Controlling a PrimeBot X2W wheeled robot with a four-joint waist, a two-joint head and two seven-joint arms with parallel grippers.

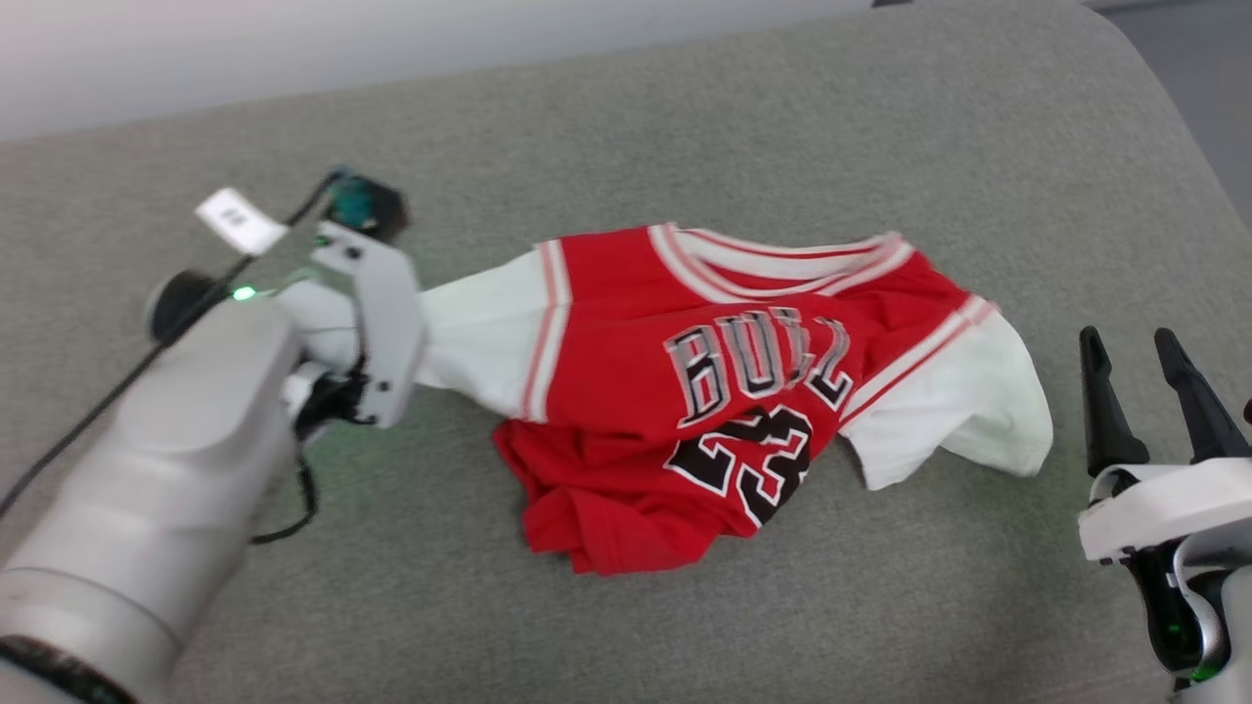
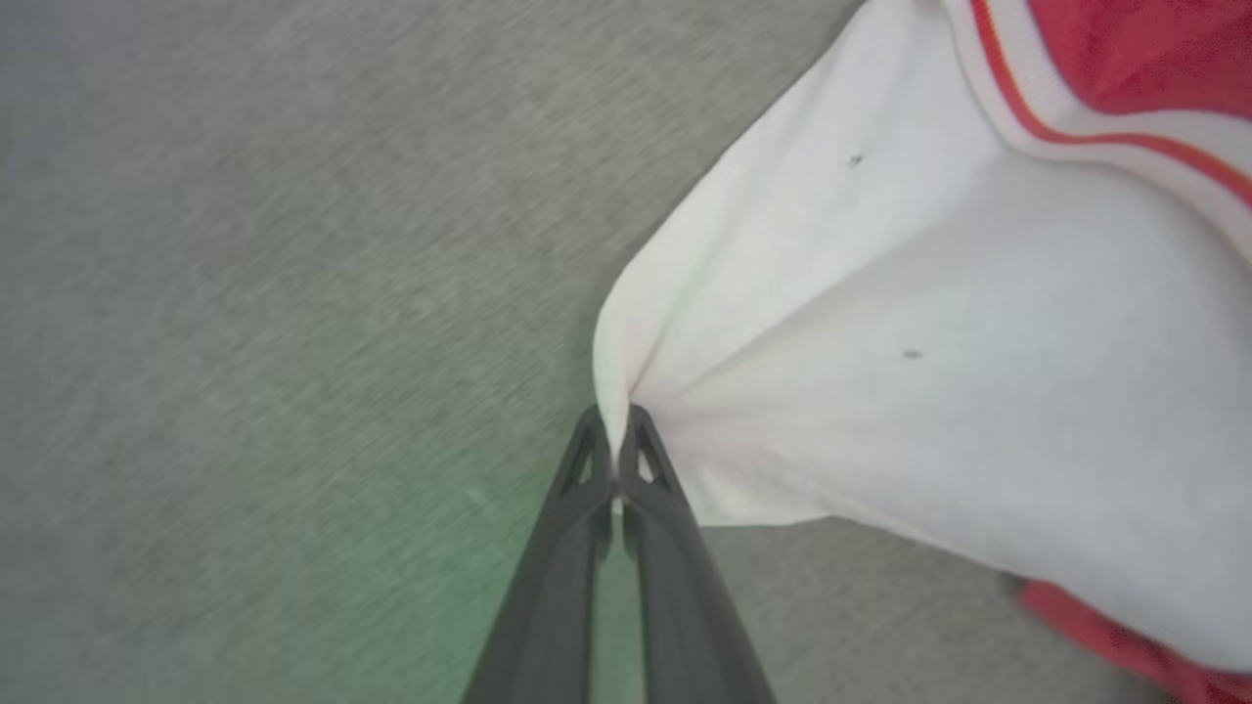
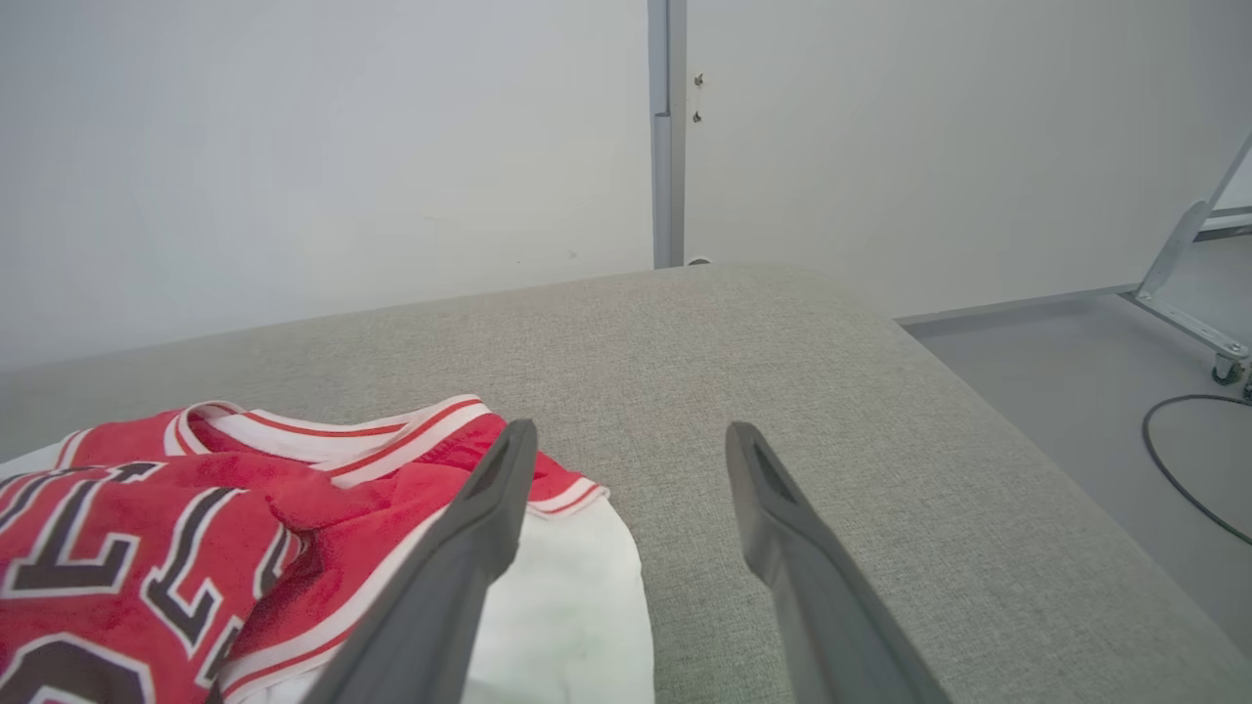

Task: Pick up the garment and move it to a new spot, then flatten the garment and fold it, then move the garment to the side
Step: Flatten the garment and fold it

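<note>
this looks like a bare robotics lab or test room rather than a home. in the right wrist view, plain white walls (image 3: 293, 147) fill the top of the frame, broken by one grey vertical strip (image 3: 668, 127). at the right edge lie a smooth grey floor (image 3: 1056, 362), a metal frame on casters (image 3: 1188, 323) and a loose black cable (image 3: 1145, 440). the work surface is a broad grey fabric-covered cushion (image 3: 782, 352), like a sofa seat or a bed.

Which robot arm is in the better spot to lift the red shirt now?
Left. The left gripper is shut on a white sleeve of the garment, ready to lift. The right gripper hangs open beside the other sleeve, holding nothing.
</note>
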